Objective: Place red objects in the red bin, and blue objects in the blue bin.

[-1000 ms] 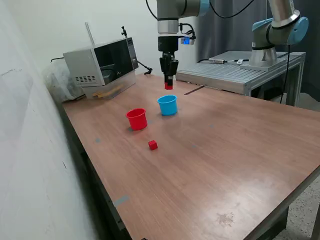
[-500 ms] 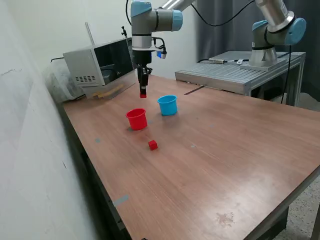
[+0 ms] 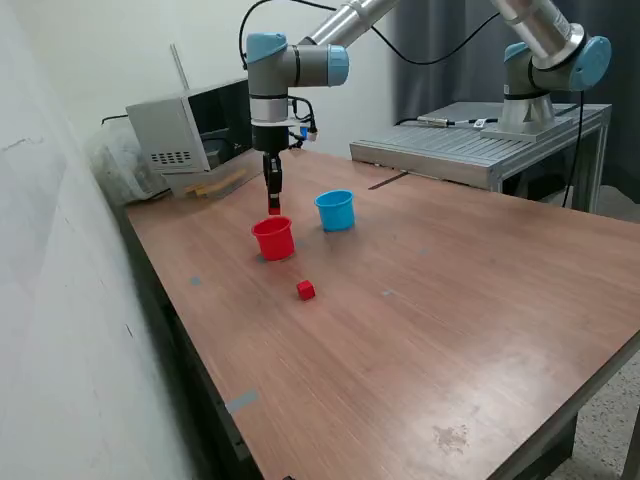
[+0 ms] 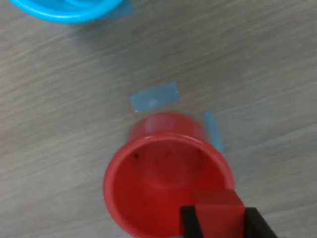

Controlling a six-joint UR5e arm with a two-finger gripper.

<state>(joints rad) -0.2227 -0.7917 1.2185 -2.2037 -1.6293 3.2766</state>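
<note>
A wooden table (image 3: 450,330) held a red cup (image 3: 273,238), the landmark here; the gripper (image 3: 273,208) hung just above the cup's rim, its two fingers closed on a small red cube (image 4: 218,214); in the wrist view that cube sat over the cup's open mouth, near its edge, and the cup looked empty; a light-blue cup (image 3: 335,210) stood near the red cup, on the exterior view's right; a second red cube (image 3: 306,290) lay on the table a little in front of the red cup, apart from it; two pale blue tape strips (image 4: 154,97) lay on the wood just beside the red cup.
</note>
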